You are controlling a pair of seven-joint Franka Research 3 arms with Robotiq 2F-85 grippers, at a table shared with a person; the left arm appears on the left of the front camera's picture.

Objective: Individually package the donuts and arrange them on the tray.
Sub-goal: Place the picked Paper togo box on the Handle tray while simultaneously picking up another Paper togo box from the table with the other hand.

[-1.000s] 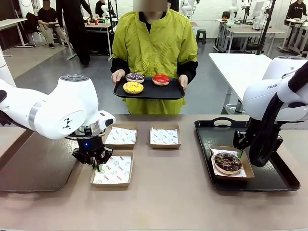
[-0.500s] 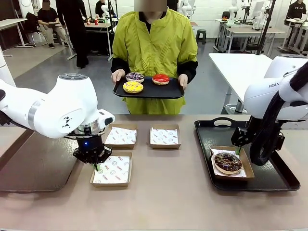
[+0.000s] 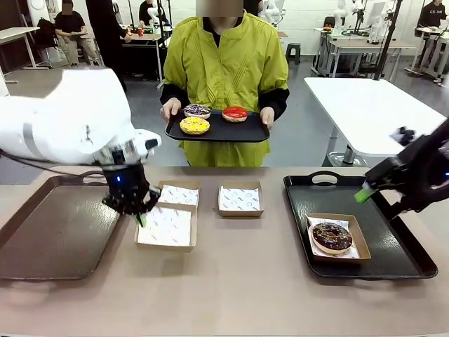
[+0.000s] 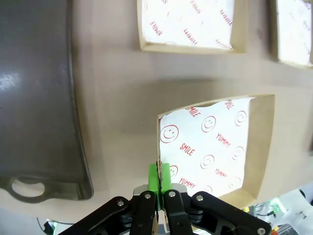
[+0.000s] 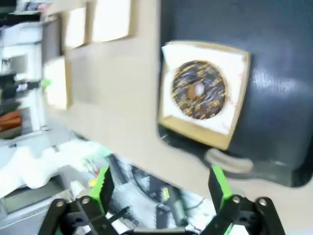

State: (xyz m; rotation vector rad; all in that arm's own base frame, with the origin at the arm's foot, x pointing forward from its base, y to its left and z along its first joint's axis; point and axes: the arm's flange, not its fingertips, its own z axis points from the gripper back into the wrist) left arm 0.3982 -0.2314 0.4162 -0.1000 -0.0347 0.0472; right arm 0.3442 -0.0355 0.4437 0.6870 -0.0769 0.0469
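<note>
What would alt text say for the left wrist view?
The left end effector is shut on the rim of a paper-lined cardboard box over a tan table. A dark tray lies beside it, with more boxes beyond.

A left tray (image 3: 42, 239) and a right tray (image 3: 394, 242) flank three boxes: two back boxes (image 3: 179, 194) (image 3: 239, 199) side by side on the desk, the nearest box (image 3: 167, 228) held above it by the left gripper, just before the left one. On the right tray, a filled box (image 3: 340, 260) holds a donut (image 3: 332, 236). Beyond the desk, a person (image 3: 224, 63) holds a third tray (image 3: 231, 132) bearing three donuts (image 3: 194, 126) (image 3: 197, 111) (image 3: 234, 114).
</note>
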